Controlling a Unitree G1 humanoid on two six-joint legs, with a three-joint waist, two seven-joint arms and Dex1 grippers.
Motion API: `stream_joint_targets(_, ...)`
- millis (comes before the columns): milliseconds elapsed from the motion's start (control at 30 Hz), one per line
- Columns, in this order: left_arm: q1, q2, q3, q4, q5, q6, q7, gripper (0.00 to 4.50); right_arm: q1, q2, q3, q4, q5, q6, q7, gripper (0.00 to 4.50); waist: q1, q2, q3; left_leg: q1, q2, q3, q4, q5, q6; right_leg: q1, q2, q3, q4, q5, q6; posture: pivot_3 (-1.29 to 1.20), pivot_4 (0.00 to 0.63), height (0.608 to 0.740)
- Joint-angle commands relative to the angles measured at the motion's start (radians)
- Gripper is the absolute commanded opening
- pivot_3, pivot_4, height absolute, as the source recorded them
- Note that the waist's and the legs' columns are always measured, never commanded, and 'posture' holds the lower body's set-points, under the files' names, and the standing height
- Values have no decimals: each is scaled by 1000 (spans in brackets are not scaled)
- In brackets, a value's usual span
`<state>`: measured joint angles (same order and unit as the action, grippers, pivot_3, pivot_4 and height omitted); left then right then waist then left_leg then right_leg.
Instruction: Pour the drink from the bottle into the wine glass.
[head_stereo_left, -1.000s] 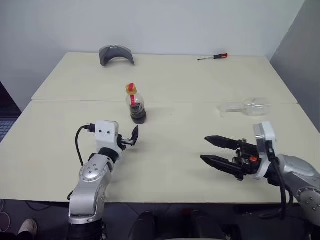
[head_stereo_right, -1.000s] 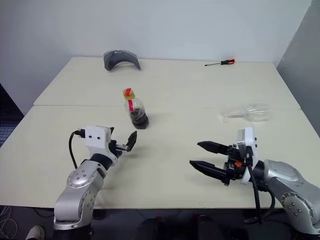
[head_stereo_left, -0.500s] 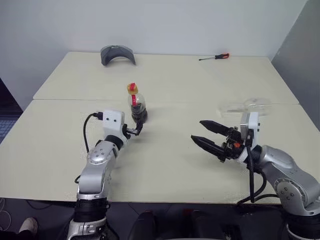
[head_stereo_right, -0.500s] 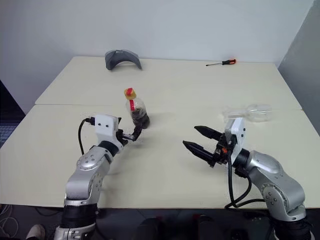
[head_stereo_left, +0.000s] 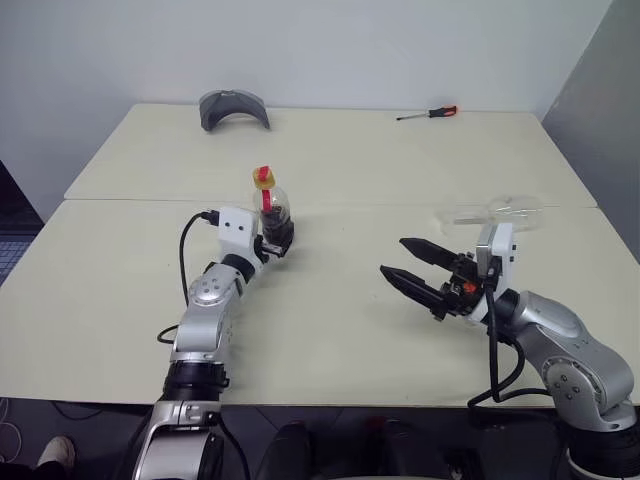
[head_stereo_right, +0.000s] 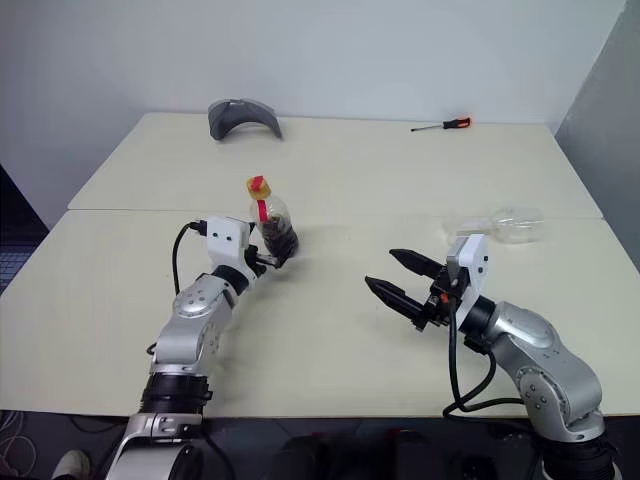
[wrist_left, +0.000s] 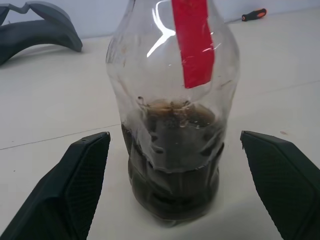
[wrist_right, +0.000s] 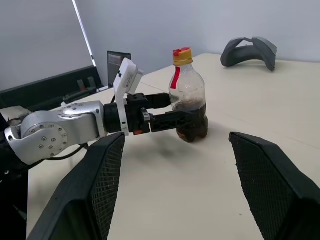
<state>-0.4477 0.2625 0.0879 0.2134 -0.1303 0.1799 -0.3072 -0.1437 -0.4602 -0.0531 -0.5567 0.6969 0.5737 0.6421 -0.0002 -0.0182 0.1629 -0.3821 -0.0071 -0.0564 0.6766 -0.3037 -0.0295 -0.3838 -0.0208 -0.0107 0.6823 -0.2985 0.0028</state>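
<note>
The bottle (head_stereo_left: 272, 207) stands upright near the table's middle, clear with a red label strip and a yellow cap (head_stereo_left: 262, 177). The dark drink (wrist_left: 172, 165) fills its lower part. My left gripper (head_stereo_left: 272, 241) is open, and its black fingers (wrist_left: 82, 170) flank the bottle's lower body with a gap on each side. The wine glass (head_stereo_left: 497, 212) lies on its side on the right of the table. In front of that glass my right gripper (head_stereo_left: 394, 257) hovers open and empty, pointing toward the bottle.
A grey curved object (head_stereo_left: 233, 106) lies at the far left of the table. A red-handled screwdriver (head_stereo_left: 428, 114) lies at the far right. A seam (head_stereo_left: 400, 205) between the two tabletops runs across behind the bottle.
My left gripper has reached forward and now has its open fingers on both sides of the bottle. The right arm came slightly forward and inward, then stayed still.
</note>
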Motion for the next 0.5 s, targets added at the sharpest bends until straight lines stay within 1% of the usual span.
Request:
stream_joint_targets(33,-50,5,10,45,9,-69,4,4471,-1,8,4,-34,2,-21,-12,3569,0,0,0,0,0,0,0,0,0,0,0,0,0,0,0,0,150,740)
stream_joint_targets(133,-74,4,13,91,6,-100,6,4471,-2,12,6,-38,2,-18,-20,3569,0,0,0,0,0,0,0,0,0,0,0,0,0,0,0,0,150,740)
stream_joint_targets(367,-181,-9,7,305,15,-227,-11,4471,-32,37,31,-42,-12,-16,-57,3569,0,0,0,0,0,0,0,0,0,0,0,0,0,0,0,0,150,740)
stream_joint_targets(500,-213,-15,8,372,15,-278,-21,4471,-31,40,40,-51,-10,-13,-67,3569,-1,0,0,0,0,0,0,0,0,-1,0,0,0,0,0,0,150,740)
